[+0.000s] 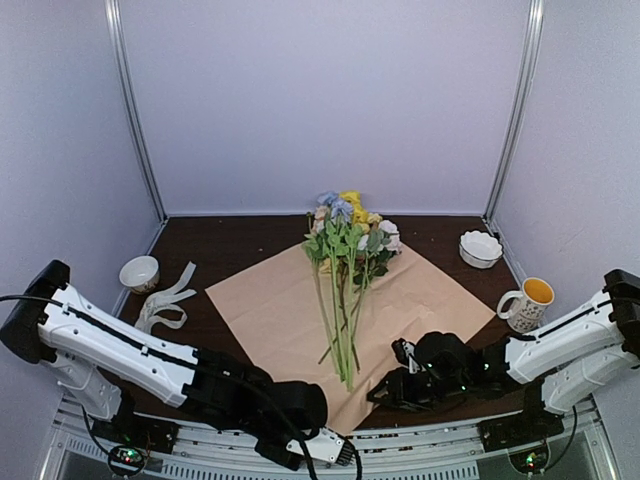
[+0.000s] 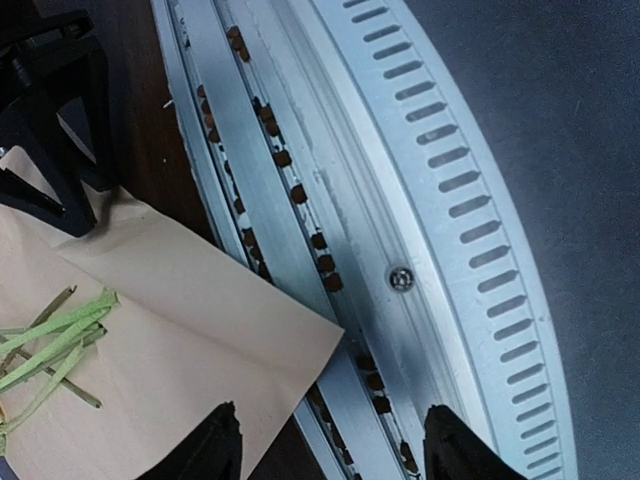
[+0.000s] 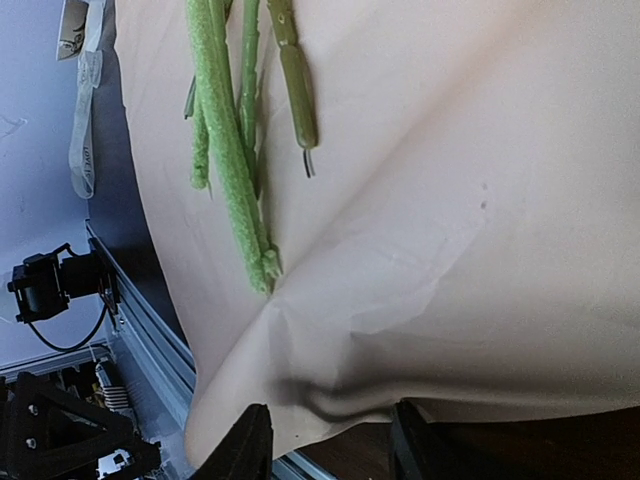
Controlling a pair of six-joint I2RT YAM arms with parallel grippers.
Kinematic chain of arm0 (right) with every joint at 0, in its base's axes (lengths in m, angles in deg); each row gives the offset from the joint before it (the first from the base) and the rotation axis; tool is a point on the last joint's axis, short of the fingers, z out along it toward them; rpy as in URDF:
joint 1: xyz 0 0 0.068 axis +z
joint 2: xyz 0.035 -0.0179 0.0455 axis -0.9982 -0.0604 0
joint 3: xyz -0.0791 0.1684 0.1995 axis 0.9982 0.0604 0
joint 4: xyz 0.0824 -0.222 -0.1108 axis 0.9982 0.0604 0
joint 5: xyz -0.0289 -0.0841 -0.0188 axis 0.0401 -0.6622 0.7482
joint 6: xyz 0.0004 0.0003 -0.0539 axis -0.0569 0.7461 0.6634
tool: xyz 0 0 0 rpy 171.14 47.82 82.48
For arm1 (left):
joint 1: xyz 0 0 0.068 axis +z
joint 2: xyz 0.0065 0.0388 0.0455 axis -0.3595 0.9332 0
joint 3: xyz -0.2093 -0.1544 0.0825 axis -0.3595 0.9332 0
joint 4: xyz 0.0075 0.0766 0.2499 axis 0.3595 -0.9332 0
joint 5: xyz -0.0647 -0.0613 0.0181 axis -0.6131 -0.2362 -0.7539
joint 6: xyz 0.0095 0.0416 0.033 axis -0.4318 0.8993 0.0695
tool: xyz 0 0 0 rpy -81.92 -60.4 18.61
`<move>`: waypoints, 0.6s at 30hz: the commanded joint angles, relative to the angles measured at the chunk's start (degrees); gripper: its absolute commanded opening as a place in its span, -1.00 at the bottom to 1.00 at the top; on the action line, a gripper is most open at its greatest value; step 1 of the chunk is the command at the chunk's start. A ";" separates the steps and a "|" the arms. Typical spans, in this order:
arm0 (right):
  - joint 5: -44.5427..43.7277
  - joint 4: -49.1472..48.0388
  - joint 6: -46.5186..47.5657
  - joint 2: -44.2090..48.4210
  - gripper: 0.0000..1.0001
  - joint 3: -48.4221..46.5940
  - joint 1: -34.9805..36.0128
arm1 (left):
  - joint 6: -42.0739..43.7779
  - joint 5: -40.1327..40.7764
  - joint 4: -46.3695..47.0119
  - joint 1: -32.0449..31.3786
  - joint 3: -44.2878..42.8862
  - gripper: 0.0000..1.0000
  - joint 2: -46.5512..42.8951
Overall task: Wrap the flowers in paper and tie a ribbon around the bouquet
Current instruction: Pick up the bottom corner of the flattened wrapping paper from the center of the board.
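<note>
Count: one paper (image 1: 270, 310), one bunch of flowers (image 1: 345, 250), one ribbon (image 1: 165, 300), one small bowl (image 1: 139, 272), one white bowl (image 1: 480, 248), one mug (image 1: 527, 303), two grippers.
Paper: a large sheet with the tan side up. It lies flat on the dark table (image 1: 240, 245) like a diamond, with one corner reaching the near edge.
Flowers: they lie along the middle of the paper. The pink, yellow, white and blue blooms are at the far corner, and the thin green stems (image 3: 230, 150) point to the near corner.
Ribbon: cream-white, in loose loops on the table, left of the paper and just beside the small bowl.
Left gripper (image 1: 345, 458): the fingers (image 2: 215, 445) stand apart with nothing between them. It hangs over the metal rail (image 2: 330, 200) in front of the table, and the near corner of the paper is just beside one finger.
Right gripper (image 1: 385, 392): the fingers (image 3: 250, 440) stand apart at the near right edge of the paper. The edge, a little wrinkled, lies in the gap. They do not pinch it.
</note>
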 commanded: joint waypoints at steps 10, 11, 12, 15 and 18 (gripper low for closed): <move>-1.71 0.51 0.40 1.98 -0.17 2.03 0.49 | -1.45 8.83 10.58 0.17 0.00 0.26 9.66; -1.87 0.19 0.10 2.24 -0.17 2.47 0.48 | -1.81 9.71 11.33 0.13 0.60 0.25 9.33; -1.93 0.02 -0.18 2.47 -0.17 2.91 0.43 | -2.28 11.08 11.88 0.14 1.15 0.24 8.85; -2.01 0.01 -0.39 3.00 -0.17 3.37 0.44 | -3.70 15.94 14.80 0.21 3.39 0.14 6.94; -1.97 0.90 -0.15 3.46 -0.17 3.04 0.46 | -4.95 21.42 21.58 0.54 6.44 0.03 5.96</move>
